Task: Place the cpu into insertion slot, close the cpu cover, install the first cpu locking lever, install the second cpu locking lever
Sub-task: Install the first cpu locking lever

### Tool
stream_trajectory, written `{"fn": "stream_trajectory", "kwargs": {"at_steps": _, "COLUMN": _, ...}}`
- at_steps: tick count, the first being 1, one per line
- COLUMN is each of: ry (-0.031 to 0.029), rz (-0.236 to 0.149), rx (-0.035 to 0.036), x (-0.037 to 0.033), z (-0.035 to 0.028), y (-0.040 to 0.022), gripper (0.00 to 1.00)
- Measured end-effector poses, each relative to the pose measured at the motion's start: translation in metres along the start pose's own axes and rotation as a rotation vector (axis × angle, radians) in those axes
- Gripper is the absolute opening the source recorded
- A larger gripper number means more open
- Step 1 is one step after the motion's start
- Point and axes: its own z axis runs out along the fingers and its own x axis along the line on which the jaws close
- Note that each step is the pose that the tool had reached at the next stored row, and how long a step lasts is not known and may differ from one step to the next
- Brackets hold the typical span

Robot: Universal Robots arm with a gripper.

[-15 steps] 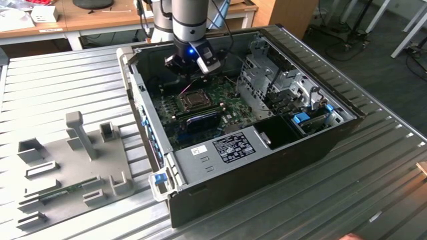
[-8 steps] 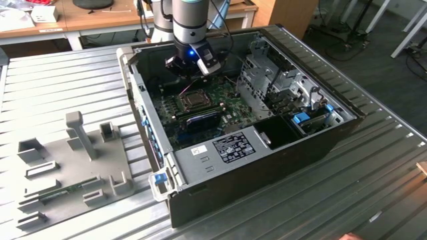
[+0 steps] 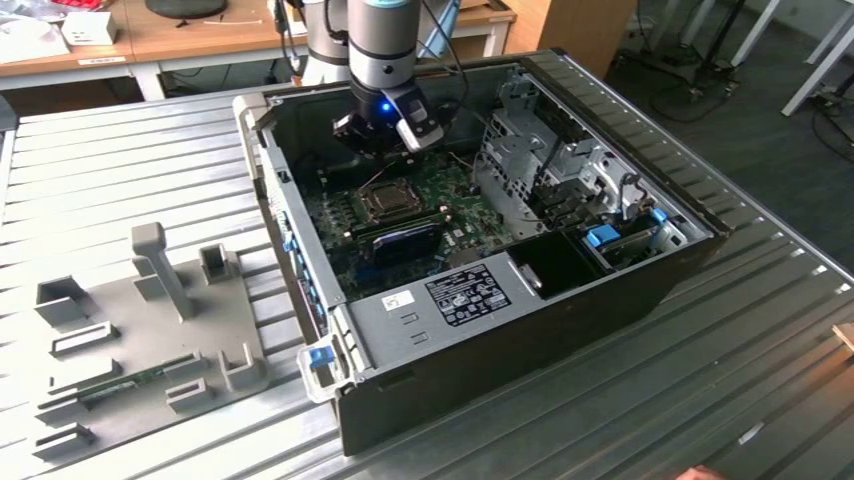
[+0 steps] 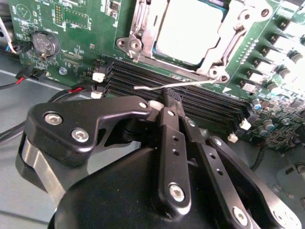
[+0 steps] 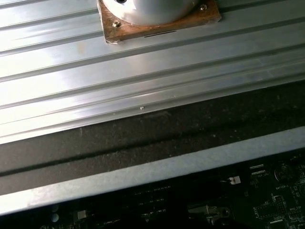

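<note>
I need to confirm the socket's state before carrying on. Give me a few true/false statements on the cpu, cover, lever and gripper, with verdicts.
1. The cpu lies in the insertion slot. True.
2. The cpu cover stands open. False: it lies flat, framing the cpu.
3. The gripper hangs outside the computer case. False: it is inside the case, above the green circuit board.
4. A thin metal locking lever lies just beyond the gripper's shut fingertips, over the memory slots. True.

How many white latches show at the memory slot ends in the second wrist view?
4: latch and latch at the end by the coin cell; latch and latch at the opposite end. The hand may hide more.
</note>
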Motion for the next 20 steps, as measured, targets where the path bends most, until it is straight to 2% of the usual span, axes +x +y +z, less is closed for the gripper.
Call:
{"fn": "stream_trajectory", "kwargs": {"at_steps": 7, "ry": 0.0001, "rz": 0.000, "rx": -0.0004, "x": -0.0032, "z": 0.0013, "y": 0.0005, "gripper": 0.10}}
{"fn": "stream_trajectory", "kwargs": {"at_steps": 20, "ry": 0.0002, "rz": 0.000, "rx": -0.0002, "x": -0.0059, "z": 0.0095, "y": -0.0011, "gripper": 0.10}}
